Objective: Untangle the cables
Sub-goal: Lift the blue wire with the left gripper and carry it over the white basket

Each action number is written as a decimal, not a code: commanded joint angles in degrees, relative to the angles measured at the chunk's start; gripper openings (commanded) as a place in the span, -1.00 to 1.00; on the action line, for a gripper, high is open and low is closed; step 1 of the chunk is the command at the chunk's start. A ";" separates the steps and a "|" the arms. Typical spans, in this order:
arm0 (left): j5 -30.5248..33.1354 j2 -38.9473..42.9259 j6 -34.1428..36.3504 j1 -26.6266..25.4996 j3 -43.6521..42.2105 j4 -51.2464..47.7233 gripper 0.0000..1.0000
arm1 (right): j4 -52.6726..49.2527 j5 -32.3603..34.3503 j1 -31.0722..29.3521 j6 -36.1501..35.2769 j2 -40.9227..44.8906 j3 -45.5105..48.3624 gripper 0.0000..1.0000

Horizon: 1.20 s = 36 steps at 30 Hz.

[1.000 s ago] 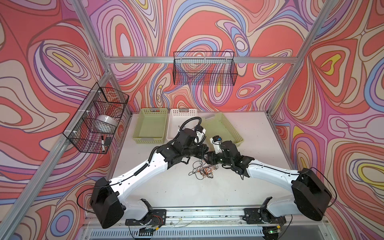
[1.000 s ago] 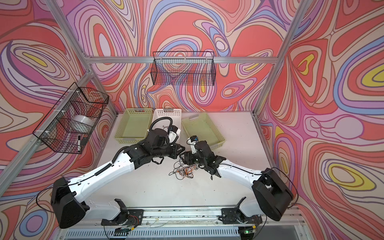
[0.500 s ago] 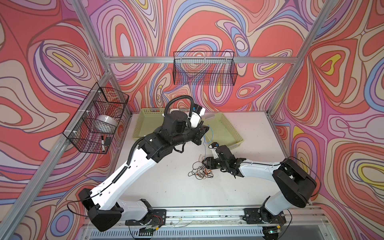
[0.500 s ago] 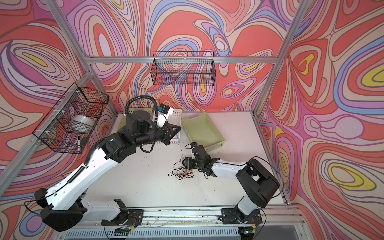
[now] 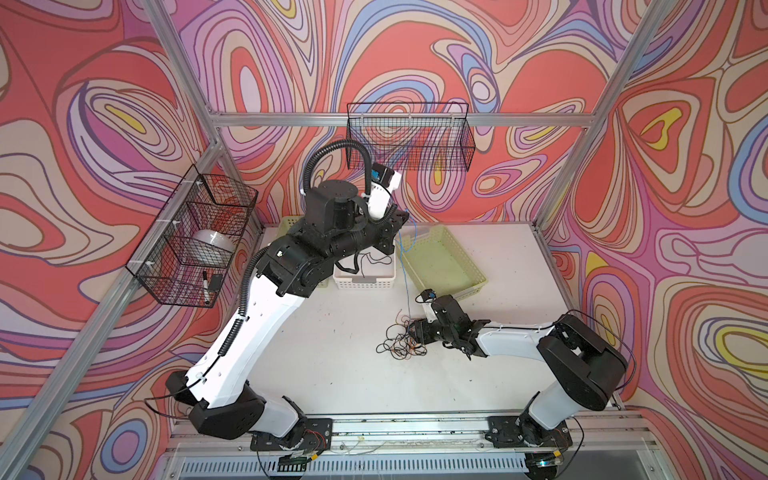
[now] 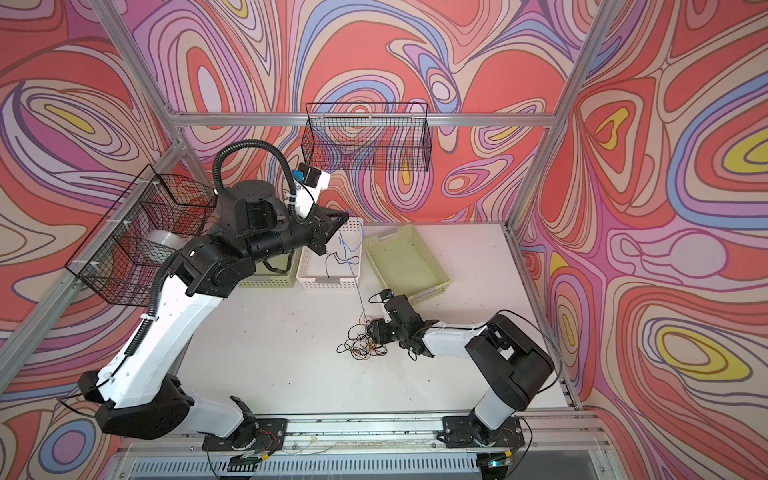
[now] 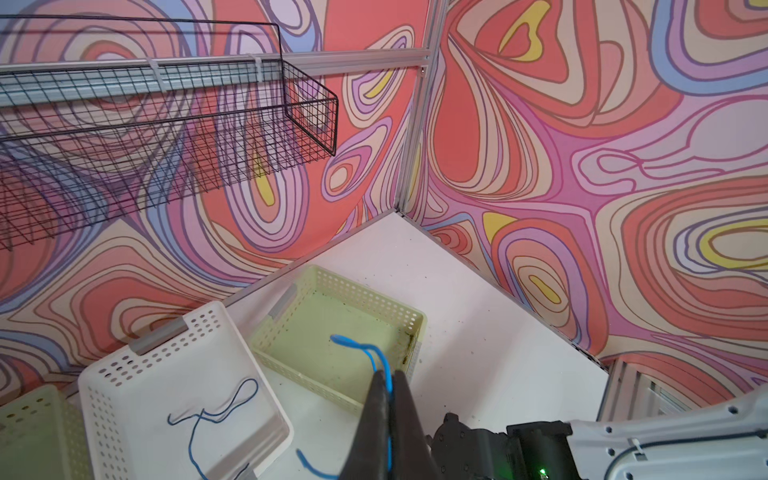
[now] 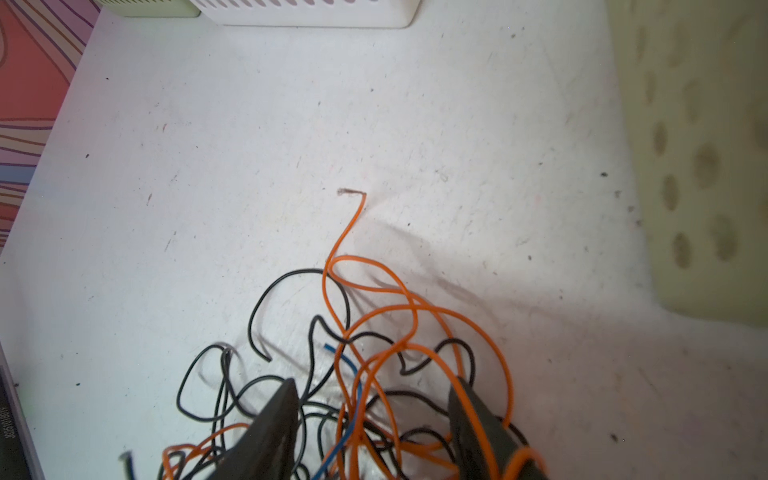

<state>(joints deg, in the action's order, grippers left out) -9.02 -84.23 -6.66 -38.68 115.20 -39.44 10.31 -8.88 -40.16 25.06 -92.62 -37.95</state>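
A tangle of thin orange, black and blue cables (image 5: 401, 340) (image 6: 361, 343) (image 8: 374, 353) lies on the white table. My right gripper (image 5: 415, 332) (image 6: 374, 330) (image 8: 372, 382) is low over it and open, its two fingers straddling several strands. My left gripper (image 5: 405, 214) (image 6: 343, 216) (image 7: 388, 376) is raised high above the trays and shut on a blue cable (image 7: 365, 347). That blue cable (image 5: 405, 266) (image 6: 353, 270) hangs down in a long line into the tangle, one end looping free at the jaws.
A white tray (image 5: 363, 282) (image 7: 124, 374) holding a loose dark cable (image 7: 216, 411) stands at the back, with a green tray (image 5: 469, 270) (image 7: 332, 282) to its right and another green tray (image 6: 266, 282) on its left. Wire baskets (image 5: 409, 141) (image 5: 195, 245) hang on the walls.
My left gripper has risen from the tangle up and back over the trays, drawing the blue cable out. The right gripper came down lower over the tangle.
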 commanded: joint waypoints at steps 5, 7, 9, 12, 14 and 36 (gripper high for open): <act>0.42 -4.14 2.76 1.31 12.75 -4.60 -1.00 | 1.03 1.20 0.17 -2.60 -1.61 1.66 0.21; 1.02 -5.83 3.84 1.48 16.60 -5.63 -1.00 | 0.68 1.41 0.17 -2.99 -2.48 1.44 0.21; 1.58 -7.51 4.44 2.04 20.05 -6.64 -1.00 | 0.98 1.41 0.17 -3.17 -3.36 1.65 0.21; 2.48 -10.03 5.60 3.00 25.38 -8.08 -1.00 | 1.55 1.41 0.17 -3.52 -4.10 2.21 0.21; 3.35 -11.10 6.44 3.73 27.89 -8.14 -1.00 | 1.97 1.43 0.22 -3.64 -4.28 2.72 0.21; 7.41 -22.81 11.63 17.52 17.18 4.63 -1.00 | -4.14 -0.95 0.08 -5.44 6.35 1.66 0.20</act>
<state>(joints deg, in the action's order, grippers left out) -2.70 -105.71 4.01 -22.76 135.37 -38.20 9.06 -10.28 -40.16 20.32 -89.45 -36.38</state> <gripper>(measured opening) 0.047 0.602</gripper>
